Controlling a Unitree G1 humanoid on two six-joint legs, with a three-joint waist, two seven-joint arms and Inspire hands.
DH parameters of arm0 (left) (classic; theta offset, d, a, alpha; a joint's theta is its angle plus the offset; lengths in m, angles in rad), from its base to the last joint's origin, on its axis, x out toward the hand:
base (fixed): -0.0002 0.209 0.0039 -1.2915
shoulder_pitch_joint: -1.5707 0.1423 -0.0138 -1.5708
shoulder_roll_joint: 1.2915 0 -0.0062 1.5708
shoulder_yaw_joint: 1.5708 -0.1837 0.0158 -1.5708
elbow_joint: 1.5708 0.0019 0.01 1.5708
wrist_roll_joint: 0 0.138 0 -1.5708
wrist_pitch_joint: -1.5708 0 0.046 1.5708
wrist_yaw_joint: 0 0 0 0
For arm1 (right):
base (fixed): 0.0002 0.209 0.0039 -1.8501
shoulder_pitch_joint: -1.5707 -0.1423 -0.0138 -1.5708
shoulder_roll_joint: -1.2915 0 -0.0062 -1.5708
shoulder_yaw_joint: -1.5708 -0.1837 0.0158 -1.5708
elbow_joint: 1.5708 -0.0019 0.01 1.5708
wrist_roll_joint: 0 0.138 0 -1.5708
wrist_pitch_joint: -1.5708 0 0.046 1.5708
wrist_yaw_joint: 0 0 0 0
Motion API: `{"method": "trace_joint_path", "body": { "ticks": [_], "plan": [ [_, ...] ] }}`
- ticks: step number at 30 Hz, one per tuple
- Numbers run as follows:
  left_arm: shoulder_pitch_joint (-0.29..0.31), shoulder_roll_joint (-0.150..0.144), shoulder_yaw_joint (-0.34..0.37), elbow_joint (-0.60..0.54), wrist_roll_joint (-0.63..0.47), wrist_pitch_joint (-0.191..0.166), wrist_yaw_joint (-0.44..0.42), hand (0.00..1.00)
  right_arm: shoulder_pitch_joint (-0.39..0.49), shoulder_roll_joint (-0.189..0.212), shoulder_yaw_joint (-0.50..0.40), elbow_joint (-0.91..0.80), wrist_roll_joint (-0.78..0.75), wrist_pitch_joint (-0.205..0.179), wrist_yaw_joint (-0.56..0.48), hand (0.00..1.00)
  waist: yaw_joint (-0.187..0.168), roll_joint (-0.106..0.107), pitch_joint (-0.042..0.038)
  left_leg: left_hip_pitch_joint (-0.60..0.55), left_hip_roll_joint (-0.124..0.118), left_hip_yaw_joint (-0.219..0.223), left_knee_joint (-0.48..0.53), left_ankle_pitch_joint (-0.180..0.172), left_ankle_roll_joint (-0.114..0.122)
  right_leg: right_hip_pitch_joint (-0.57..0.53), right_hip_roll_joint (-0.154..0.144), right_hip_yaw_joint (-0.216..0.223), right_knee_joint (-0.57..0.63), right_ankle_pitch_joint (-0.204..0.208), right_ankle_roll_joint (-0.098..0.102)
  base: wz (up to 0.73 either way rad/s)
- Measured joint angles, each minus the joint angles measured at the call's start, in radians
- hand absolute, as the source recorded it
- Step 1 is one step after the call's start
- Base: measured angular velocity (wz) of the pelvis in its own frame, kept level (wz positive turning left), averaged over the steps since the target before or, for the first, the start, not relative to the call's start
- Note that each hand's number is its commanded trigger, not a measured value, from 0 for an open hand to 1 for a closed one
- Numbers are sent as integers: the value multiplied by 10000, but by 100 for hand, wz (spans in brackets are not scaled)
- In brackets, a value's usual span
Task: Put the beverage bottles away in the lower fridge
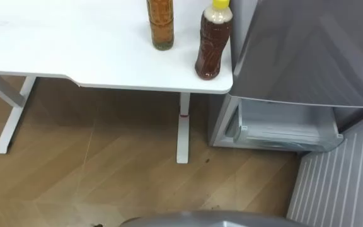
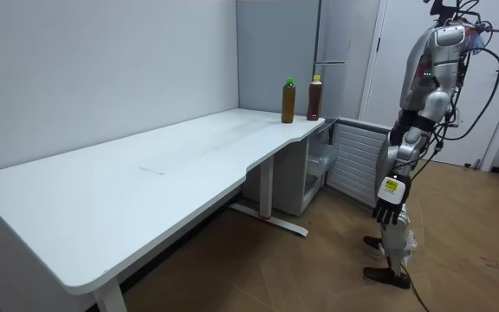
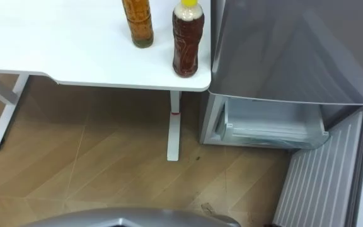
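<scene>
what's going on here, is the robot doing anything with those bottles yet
Not yet. The robot stands on the wooden floor facing the fridge, whose lower door is swung open, showing the lower compartment. Two drinks, an amber bottle and a darker yellow-capped bottle, stand upright and untouched on the corner of the white table beside the fridge. The left hand hangs at the robot's side, fingers relaxed, holding nothing.

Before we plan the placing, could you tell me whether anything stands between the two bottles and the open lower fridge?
Nothing visible does. The amber bottle and the yellow-capped bottle stand at the table corner beside the fridge; the lower compartment has its door swung open.
</scene>
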Motion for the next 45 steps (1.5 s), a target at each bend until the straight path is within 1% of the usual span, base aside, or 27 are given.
{"method": "trace_joint_path", "body": {
  "ticks": [6,12,18,21,24,25,26,27,28,30,31,33,34,36,39,40,41,42,44,45],
  "plan": [
    [66,1,0,1,-9,3,18,0,120,20,13,35,-779,149,56,0,7,-76,1,101,1,18,-1,0,0,17,-6,28,21,-37,-8,0],
    [46,2,9,99,-32,15,48,0,97,38,10,109,-857,434,62,0,28,-117,-9,164,9,-30,-34,-1,0,68,4,51,150,-43,-15,0],
    [50,1,77,139,-256,58,92,0,124,87,4,102,-863,529,61,0,-9,-96,-9,149,19,-73,-31,-3,-3,51,13,44,186,-47,-23,1],
    [54,-10,83,207,-1302,51,465,0,106,134,-5,125,-882,600,55,0,-78,-89,-8,149,12,-84,8,-4,-2,160,2,-11,182,-47,-24,5],
    [57,-16,148,203,-1963,29,692,0,124,133,-15,132,-880,641,52,0,-94,-63,-8,156,16,-57,16,-4,-2,163,3,-4,187,-46,-25,0],
    [50,-19,226,195,-2073,28,723,0,125,134,-34,129,-873,655,52,0,-93,-40,-19,154,18,-57,15,-4,-2,158,4,-4,188,-46,-26,0],
    [44,-23,463,168,-2364,18,778,0,137,134,-90,126,-862,700,50,0,-88,-12,-35,159,21,-54,9,-5,-3,158,5,-7,187,-45,-27,0],
    [83,-20,596,160,-2778,7,962,0,135,130,-140,126,-863,749,39,0,-67,-28,-21,179,25,-48,4,-10,-7,136,9,-9,180,-45,-28,0],
    [107,-22,667,128,-2976,8,1062,0,136,129,-140,126,-863,769,27,0,-68,7,-34,192,30,-43,4,-23,-9,122,13,-4,181,-45,-29,0],
    [187,-30,907,43,-3746,7,1493,0,125,130,-143,117,-869,856,0,0,-49,26,-38,189,38,-48,3,-50,-12,111,25,11,183,-48,-33,-2],
    [188,-32,1000,38,-3916,0,1600,0,120,130,-163,116,-883,858,3,0,-35,34,-41,182,39,-46,2,-50,-12,101,28,18,189,-49,-33,0],
    [177,-51,1855,-21,-4788,-55,2033,0,119,125,-372,111,-894,858,43,0,26,46,-51,161,39,-43,9,-50,-12,83,30,14,191,-49,-36,0],
    [177,-50,2055,-32,-5031,-73,2158,0,118,121,-435,112,-894,858,44,0,17,49,-53,158,39,-47,9,-50,-13,77,30,13,192,-50,-37,0],
    [182,-22,2567,-41,-6010,-204,2795,0,129,105,-645,122,-897,864,33,0,21,81,-65,154,37,-39,7,-51,-12,69,25,14,190,-50,-37,0],
    [172,-17,2737,-39,-6932,-280,3331,0,128,107,-804,121,-895,864,3,0,10,109,-62,146,35,-51,5,-64,-7,67,25,19,182,-50,-37,0],
    [164,-17,2737,-38,-7401,-369,3562,0,133,107,-804,124,-895,863,-19,0,1,165,-91,153,35,-74,6,-69,-6,93,26,14,176,-50,-37,0],
    [148,-15,2737,-37,-7886,-483,3791,0,126,107,-812,140,-892,859,-36,0,-6,173,-87,174,35,-65,8,-70,-6,157,25,11,178,-50,-37,0],
    [134,-14,2747,-35,-8100,-535,3894,0,123,107,-820,172,-892,851,-57,0,-8,177,-82,198,35,-51,8,-70,-6,177,26,16,178,-50,-37,0],
    [76,-17,2932,-79,-8978,-686,4311,0,131,92,-1074,215,-892,837,-132,0,13,207,-80,316,45,-54,-1,-111,-10,226,37,29,174,-52,-38,-3],
    [73,-20,3110,-317,-9495,-701,4536,0,120,86,-1162,204,-890,818,-225,0,33,289,-92,318,54,-57,-3,-131,-12,215,51,72,175,-56,-40,-6]
  ]
}}
